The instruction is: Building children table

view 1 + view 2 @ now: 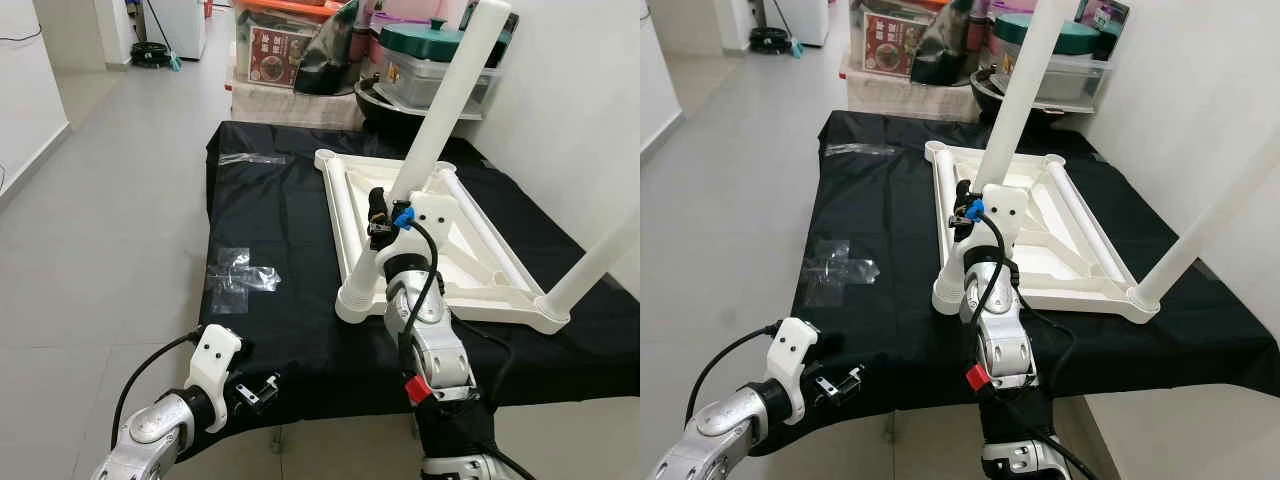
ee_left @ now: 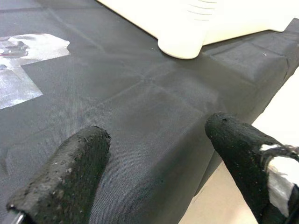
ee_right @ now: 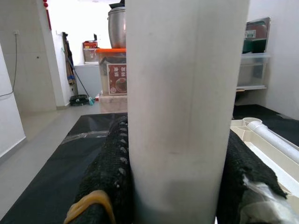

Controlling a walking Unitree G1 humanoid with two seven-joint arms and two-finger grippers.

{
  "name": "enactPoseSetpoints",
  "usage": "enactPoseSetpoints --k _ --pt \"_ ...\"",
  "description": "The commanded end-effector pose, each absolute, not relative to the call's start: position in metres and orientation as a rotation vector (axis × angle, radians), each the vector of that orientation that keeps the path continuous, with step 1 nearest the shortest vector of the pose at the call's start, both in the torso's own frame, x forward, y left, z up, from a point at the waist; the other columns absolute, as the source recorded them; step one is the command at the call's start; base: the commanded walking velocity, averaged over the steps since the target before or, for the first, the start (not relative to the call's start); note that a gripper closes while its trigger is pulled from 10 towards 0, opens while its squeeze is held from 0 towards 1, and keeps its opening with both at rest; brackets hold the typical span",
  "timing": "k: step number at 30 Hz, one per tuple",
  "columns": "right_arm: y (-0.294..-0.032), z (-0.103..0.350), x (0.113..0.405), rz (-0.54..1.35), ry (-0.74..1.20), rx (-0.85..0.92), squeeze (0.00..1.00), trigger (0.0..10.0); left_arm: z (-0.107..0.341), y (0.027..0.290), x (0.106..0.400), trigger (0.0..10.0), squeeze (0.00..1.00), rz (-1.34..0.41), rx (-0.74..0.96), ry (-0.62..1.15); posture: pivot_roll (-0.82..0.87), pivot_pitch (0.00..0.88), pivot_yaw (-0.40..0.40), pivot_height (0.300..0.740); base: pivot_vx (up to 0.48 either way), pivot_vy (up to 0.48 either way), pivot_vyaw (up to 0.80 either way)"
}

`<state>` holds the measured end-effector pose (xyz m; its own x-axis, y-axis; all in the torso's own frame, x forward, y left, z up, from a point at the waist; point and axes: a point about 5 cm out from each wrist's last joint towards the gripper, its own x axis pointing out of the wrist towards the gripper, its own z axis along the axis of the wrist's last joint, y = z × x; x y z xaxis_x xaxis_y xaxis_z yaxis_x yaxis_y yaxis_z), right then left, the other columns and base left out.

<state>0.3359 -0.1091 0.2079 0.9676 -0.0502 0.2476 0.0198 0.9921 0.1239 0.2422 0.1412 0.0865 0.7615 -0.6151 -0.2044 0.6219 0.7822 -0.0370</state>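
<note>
Black cloth (image 1: pixel 280 320) covers our work surface, with the white table top (image 1: pixel 470 260) lying upside down on it. Our right gripper (image 3: pixel 180 186) pinches a white leg (image 1: pixel 440 110) rising tilted from the near corner. Our left gripper (image 2: pixel 159 158) hovers spread over the cloth's front edge.

Both head eyes look down and forward over the black cloth-covered table (image 1: pixel 270 330), sharing the upturned white plastic tabletop (image 1: pixel 1080 275); wrist cameras sit seemingly very close.
</note>
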Motion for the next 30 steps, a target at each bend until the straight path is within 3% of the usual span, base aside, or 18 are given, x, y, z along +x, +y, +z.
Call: enactPoseSetpoints --k 1,3,4,5,6,7,30 --pt "-0.1169 0.1955 0.3354 -0.061 -0.206 0.089 0.0 0.0 0.0847 0.1417 0.2432 10.0 0.0 -0.677 0.049 0.216 0.04 0.0 -0.138 0.74 0.0 0.0 0.0" --pt "-0.1167 0.1957 0.3355 -0.058 -0.206 0.086 0.0 0.0 0.0847 0.1417 0.2433 10.0 0.0 -0.677 0.049 0.217 0.04 0.0 -0.138 0.74 0.0 0.0 0.0" --pt "-0.1163 0.1951 0.3359 -0.057 -0.199 0.078 0.0 0.9 0.0847 0.1417 0.2434 10.0 0.0 -0.677 0.049 0.217 0.04 0.0 -0.137 0.74 0.0 0.0 0.0" --pt "-0.1163 0.1951 0.3359 -0.057 -0.199 0.078 0.0 0.9 0.0847 0.1417 0.2434 10.0 0.0 -0.677 0.049 0.217 0.04 0.0 -0.137 0.74 0.0 0.0 0.0" --pt "-0.1156 0.1943 0.3364 -0.052 -0.188 0.072 0.0 7.8 0.0847 0.1416 0.2435 10.0 0.0 -0.678 0.049 0.217 0.04 0.0 -0.137 0.74 0.0 0.0 0.0" --pt "-0.115 0.1935 0.337 -0.049 -0.177 0.065 0.0 10.0 0.0847 0.1416 0.2435 10.0 0.0 -0.678 0.049 0.217 0.04 0.0 -0.137 0.74 0.0 0.0 0.0" --pt "-0.116 0.2006 0.3396 -0.055 -0.196 0.07 0.0 10.0 0.0836 0.1413 0.2449 10.0 0.0 -0.681 0.049 0.218 0.04 0.0 -0.138 0.74 0.0 0.0 0.0"
